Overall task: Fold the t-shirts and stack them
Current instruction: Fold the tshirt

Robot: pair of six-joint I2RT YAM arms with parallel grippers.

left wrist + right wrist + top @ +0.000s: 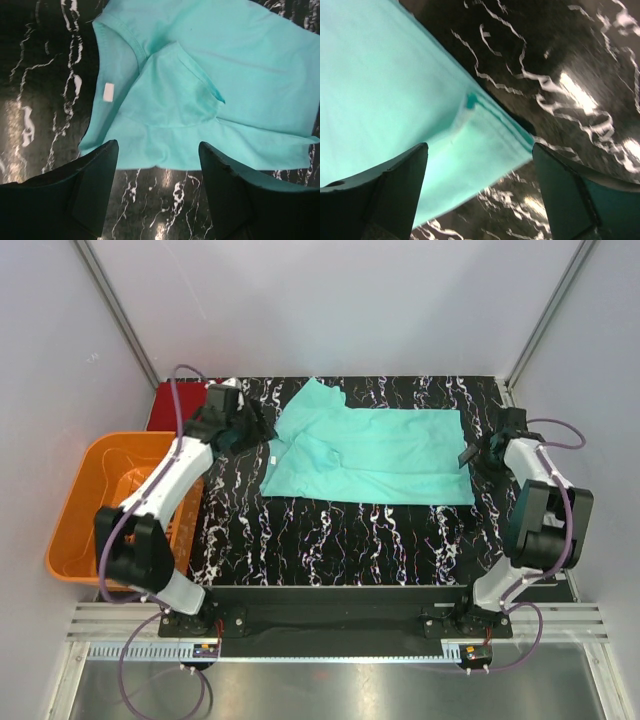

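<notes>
Teal t-shirt (370, 455) lies spread on my black table (330, 540). I see my left gripper (157, 150) near its collar and my right gripper (480, 150) over a hem corner, both with fingers apart. Red t-shirt (163, 400) sits far left.

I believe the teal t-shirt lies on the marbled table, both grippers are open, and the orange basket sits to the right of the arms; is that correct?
Not quite: the orange basket sits left of the arms, as the top external view shows. The teal t-shirt does lie on the marbled table, and the left gripper and right gripper are open.
</notes>
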